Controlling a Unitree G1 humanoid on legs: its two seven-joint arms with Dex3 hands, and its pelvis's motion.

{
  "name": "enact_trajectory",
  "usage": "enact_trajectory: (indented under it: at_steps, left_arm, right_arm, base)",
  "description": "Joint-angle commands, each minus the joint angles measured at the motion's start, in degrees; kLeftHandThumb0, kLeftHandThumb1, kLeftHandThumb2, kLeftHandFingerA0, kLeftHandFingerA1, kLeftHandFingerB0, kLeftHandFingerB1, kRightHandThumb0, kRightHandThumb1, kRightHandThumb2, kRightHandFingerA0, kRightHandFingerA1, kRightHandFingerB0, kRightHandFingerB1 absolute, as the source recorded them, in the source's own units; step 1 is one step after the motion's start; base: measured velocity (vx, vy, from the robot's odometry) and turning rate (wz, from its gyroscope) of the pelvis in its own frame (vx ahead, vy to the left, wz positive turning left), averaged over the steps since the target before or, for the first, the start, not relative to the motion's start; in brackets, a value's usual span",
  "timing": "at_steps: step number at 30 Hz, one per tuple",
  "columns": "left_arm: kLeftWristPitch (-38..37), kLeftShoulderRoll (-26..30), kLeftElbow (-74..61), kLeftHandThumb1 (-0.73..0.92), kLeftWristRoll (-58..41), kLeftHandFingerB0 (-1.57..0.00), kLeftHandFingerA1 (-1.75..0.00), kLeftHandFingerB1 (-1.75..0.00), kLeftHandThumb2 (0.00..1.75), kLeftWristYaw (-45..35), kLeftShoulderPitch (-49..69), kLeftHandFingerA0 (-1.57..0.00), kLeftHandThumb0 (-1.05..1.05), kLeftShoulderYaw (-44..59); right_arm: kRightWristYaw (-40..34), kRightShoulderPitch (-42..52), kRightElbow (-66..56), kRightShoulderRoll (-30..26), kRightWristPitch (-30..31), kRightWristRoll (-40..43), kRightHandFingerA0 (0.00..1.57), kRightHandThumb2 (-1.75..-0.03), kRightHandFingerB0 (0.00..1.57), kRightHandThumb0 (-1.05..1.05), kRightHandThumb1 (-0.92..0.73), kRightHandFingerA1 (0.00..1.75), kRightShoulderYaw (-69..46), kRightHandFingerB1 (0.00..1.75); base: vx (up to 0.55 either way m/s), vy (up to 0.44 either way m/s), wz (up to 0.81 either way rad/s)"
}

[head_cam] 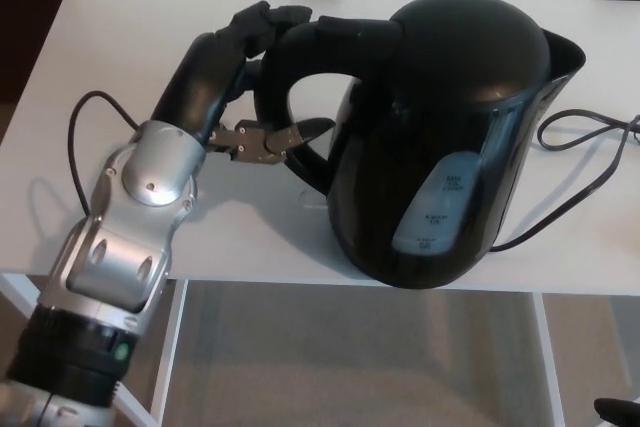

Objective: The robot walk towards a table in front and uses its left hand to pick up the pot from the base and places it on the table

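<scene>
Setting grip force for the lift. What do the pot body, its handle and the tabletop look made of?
Pot: black plastic by the look, semi-gloss; soft broad highlights on the dome. Coated metal not excluded.
Handle: same black plastic, slightly duller, seemingly moulded in one with the body.
Table: white, matte, probably laminate; no grain, no glare.

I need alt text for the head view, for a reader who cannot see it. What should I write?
The robot's left hand is closed around the handle of a black electric kettle, seen against a white table. A black cord lies on the table at the picture's right.
</scene>
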Motion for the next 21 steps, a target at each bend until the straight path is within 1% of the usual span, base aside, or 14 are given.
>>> enact_trajectory:
  at_steps: [1,5,7,16,19,21]
  left_arm:
    - [-4.42,-0.07,3.26,0.47,1.12,-0.30,-0.38,-0.31,0.55,1.54,-1.77,-0.43,-0.41,1.67]
    - [-5.09,-0.54,4.62,0.47,1.96,-0.31,-0.41,-0.31,0.55,2.81,-2.06,-0.47,-0.44,2.21]
    - [-4.71,-0.65,5.06,0.48,2.20,-0.31,-0.39,-0.31,0.55,2.83,-2.27,-0.46,-0.44,2.38]
    - [-4.82,-0.92,5.94,0.48,1.95,-0.32,-0.38,-0.31,0.55,2.43,-3.37,-0.46,-0.43,2.73]
    - [-2.13,-1.46,4.95,0.47,2.58,-0.34,-0.37,-0.31,0.55,2.36,-4.16,-0.44,-0.44,2.01]
    - [-1.85,-1.75,4.89,0.48,2.37,-0.34,-0.37,-0.31,0.55,2.12,-4.36,-0.44,-0.43,2.01]
  right_arm:
    - [-0.09,-0.59,0.45,-0.53,-0.66,-0.28,0.53,-0.55,0.46,-0.26,-0.51,0.47,-0.03,0.43]
    - [0.38,-0.84,0.90,-0.52,-0.86,-0.05,0.52,-0.55,0.48,-0.27,-0.52,0.48,-0.10,0.44]
    - [-0.24,-0.68,0.19,-0.62,-0.33,-0.64,0.53,-0.55,0.48,-0.27,-0.52,0.47,0.28,0.44]
    - [-0.44,-0.74,-0.94,-0.61,0.00,-0.71,0.55,-0.55,0.49,-0.26,-0.51,0.48,0.47,0.44]
    - [-0.23,-0.80,-1.16,-0.50,0.42,-0.16,0.54,-0.55,0.49,-0.26,-0.52,0.48,0.05,0.44]
    - [-0.25,-0.75,-1.28,-0.52,0.38,-0.21,0.54,-0.55,0.48,-0.27,-0.52,0.47,0.04,0.43]
  base:
    - [0.00,0.000,0.00]
    - [0.00,0.000,0.00]
    - [0.00,0.000,0.00]
    - [0.00,0.000,0.00]
    - [0.00,0.000,0.00]
    - [0.00,0.000,0.00]
